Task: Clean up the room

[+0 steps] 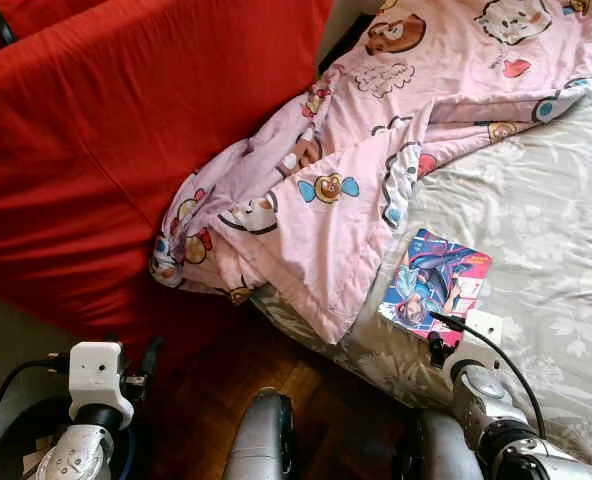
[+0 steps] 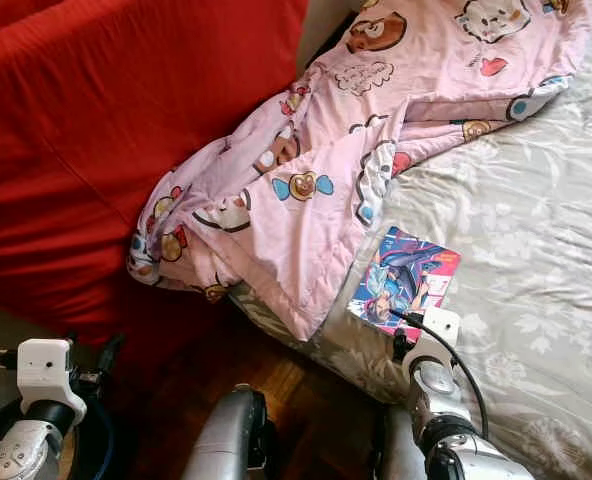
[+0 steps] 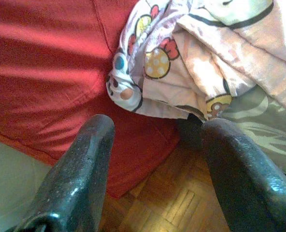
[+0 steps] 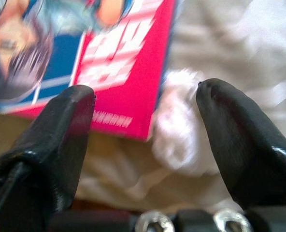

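Across the upper left, a red cover [image 1: 96, 150] drapes a large piece of furniture down to the parquet floor [image 1: 336, 400]. Beside it stands the bed [image 1: 546, 230] in a pale floral sheet, with a pink cartoon-print blanket [image 1: 346, 150] bunched along its edge and spilling over the side. On the sheet near the bed's edge lies a comic book [image 1: 436, 280]. Just beside its lower corner is the right end effector [image 4: 145, 104], fingers spread wide and holding nothing. High above the floor by the red cover is the left end effector [image 3: 155, 140], also spread wide and empty.
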Available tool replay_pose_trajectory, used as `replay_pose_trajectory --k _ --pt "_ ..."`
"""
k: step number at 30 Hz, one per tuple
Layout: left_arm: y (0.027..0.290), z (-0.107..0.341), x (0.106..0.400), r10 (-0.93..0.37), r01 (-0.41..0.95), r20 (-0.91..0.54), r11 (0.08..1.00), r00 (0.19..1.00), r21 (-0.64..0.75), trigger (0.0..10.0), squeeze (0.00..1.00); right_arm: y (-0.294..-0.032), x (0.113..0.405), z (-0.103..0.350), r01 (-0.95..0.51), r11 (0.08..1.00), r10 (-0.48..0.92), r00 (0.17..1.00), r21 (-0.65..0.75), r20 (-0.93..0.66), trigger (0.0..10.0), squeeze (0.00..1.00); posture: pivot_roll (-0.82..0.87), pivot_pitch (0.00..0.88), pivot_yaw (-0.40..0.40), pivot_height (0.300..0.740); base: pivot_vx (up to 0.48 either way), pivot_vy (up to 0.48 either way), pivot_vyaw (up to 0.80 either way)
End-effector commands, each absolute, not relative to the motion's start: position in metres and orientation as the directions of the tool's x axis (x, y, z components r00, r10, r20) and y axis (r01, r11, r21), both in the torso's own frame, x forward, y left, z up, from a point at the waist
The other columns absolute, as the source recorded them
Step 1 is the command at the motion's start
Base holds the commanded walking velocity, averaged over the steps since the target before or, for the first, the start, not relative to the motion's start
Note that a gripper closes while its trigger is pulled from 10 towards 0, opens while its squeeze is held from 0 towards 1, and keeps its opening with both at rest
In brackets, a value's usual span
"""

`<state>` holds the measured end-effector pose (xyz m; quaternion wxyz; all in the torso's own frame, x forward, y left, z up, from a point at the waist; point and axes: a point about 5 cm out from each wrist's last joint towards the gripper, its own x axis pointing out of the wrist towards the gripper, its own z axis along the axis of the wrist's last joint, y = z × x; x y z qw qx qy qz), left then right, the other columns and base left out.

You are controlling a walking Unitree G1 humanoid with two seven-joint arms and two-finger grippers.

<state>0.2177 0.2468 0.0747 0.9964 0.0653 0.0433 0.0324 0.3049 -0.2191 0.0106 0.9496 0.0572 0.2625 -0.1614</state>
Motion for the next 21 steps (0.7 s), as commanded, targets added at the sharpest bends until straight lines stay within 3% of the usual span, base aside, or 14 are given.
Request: replay_pose_trajectory --k 1,20,21 --pt "0.253 0.071 0.21 0.094 -0.077 -0.111 0.986 0.989 0.15 10.0 0.0 -0.218 0.306 0.012 0.342 0.94 -0.285 0.815 0.022 -0.504 10.0 0.0 0.24 0.312 0.193 0.632 0.0 0.0 0.0" --pt "0.25 0.067 0.209 0.105 -0.089 -0.122 0.987 0.987 0.136 10.0 0.0 -0.222 0.287 -0.007 0.344 0.933 -0.334 0.733 -0.101 -0.593 10.0 0.0 0.23 0.312 0.177 0.632 0.0 0.0 0.0" --pt "0.25 0.067 0.209 0.105 -0.088 -0.122 0.987 0.987 0.136 10.0 0.0 -0.222 0.287 -0.007 0.349 0.931 -0.34 0.73 -0.105 -0.592 9.5 0.0 0.23 0.312 0.177 0.632 0.0 0.0 0.0"
